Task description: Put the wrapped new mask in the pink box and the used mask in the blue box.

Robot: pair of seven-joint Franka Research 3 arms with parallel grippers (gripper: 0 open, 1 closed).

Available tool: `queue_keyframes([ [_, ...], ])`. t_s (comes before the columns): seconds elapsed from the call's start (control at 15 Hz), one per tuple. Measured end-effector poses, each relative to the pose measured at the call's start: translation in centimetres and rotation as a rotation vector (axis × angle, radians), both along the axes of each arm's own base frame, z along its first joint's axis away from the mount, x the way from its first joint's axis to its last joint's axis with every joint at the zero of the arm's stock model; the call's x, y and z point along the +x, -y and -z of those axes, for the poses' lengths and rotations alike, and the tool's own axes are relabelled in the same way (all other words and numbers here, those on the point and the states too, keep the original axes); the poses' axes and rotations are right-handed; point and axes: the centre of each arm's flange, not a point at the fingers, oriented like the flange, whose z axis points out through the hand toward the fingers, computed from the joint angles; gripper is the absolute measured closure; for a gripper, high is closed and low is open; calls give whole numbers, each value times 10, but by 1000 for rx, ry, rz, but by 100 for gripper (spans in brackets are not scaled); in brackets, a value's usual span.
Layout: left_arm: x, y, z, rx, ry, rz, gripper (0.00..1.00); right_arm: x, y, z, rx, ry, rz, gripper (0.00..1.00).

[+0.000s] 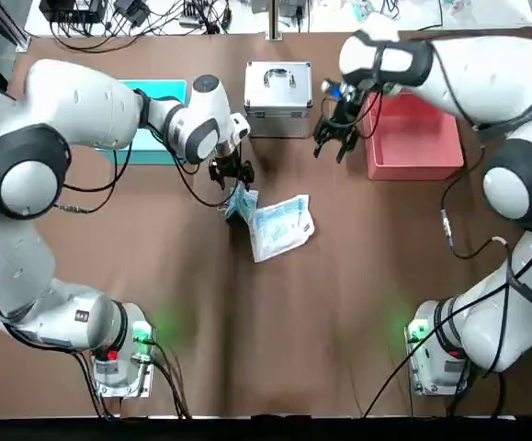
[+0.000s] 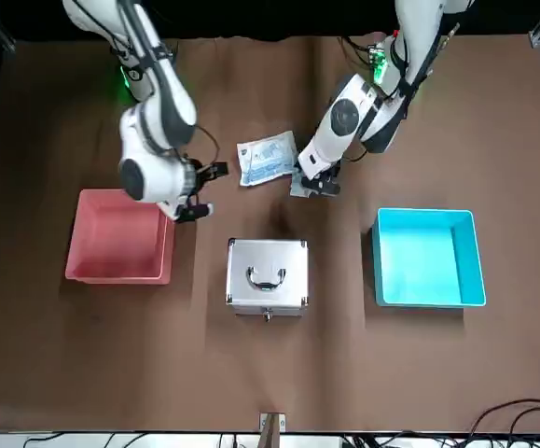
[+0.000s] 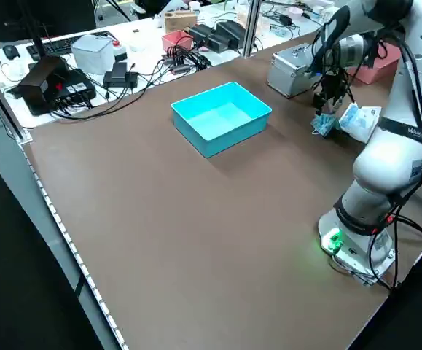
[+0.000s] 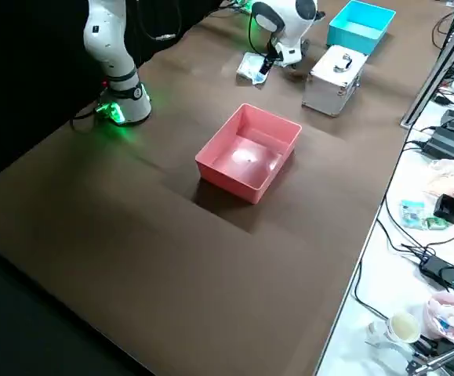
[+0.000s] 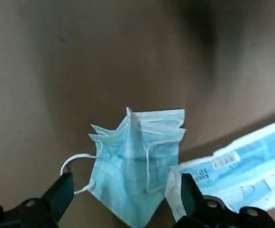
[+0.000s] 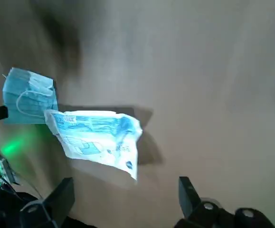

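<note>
The used mask [image 1: 240,204], bare, bunchy and light blue, lies mid-table against the wrapped new mask [image 1: 281,226], a flat glossy packet. My left gripper [image 1: 232,173] hovers open right over the used mask [image 5: 137,161], whose lower part lies between the two fingers [image 5: 56,197]. The packet [image 5: 241,171] shows just beside it. My right gripper [image 1: 336,138] hangs open and empty above bare table between the silver case and the pink box [image 1: 413,138]; the packet [image 6: 97,135] is some way off. The blue box [image 2: 428,257] sits at the far left, partly hidden under my left arm in the top view.
A silver metal case [image 1: 277,87] with a handle stands at the far middle, between the two boxes. Both boxes look empty. Cables and equipment lie beyond the far table edge. Both arm bases [image 1: 118,363] stand at the near edge.
</note>
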Motion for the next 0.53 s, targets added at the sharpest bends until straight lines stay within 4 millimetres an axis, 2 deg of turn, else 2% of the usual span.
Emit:
queue_keyframes([
  [0.13,0,0,18,11,-16,-1,0,-17,-23,23,-7,-18,-1,4],
  [0.27,-2,2,34,24,-31,1,0,-29,-36,45,-19,-40,4,4],
  [0.53,-16,15,48,36,-59,-4,4,-37,-40,88,-60,-47,30,4],
])
